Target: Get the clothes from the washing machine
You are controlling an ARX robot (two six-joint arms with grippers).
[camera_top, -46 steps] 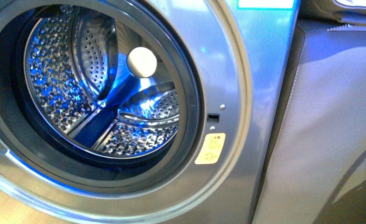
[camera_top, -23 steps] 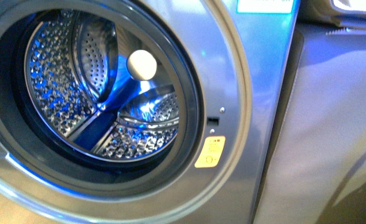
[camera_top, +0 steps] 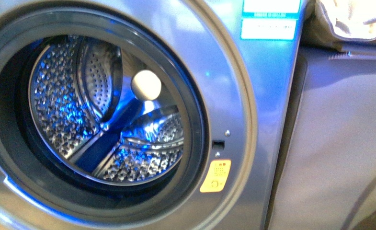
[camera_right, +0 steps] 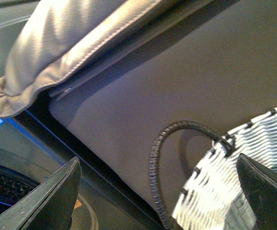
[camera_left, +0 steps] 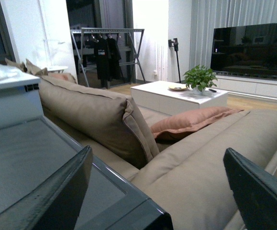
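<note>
The grey washing machine (camera_top: 267, 96) fills the front view, its round opening bare and the perforated steel drum (camera_top: 56, 105) lit blue. I cannot make out the clothes; a dark blue band (camera_top: 97, 151) low in the drum could be cloth or a reflection. Neither gripper shows in the front view. My left gripper (camera_left: 157, 191) is open, hanging over the machine's top corner (camera_left: 42, 158) beside the sofa. My right gripper (camera_right: 157, 191) is open and empty, over the gap between the machine's front (camera_right: 14, 158) and a woven basket (camera_right: 234, 172).
The beige sofa's side (camera_top: 339, 143) stands right against the machine, with a cushion (camera_top: 348, 19) on top. The grey-and-white basket has a dark loop handle (camera_right: 157, 158). A yellow sticker (camera_top: 216, 176) sits by the door latch. A white coffee table (camera_left: 176, 96) lies beyond the sofa.
The machine has slid down in the front view. The labels at its top right and the cushion now show more. The drum looks the same.
</note>
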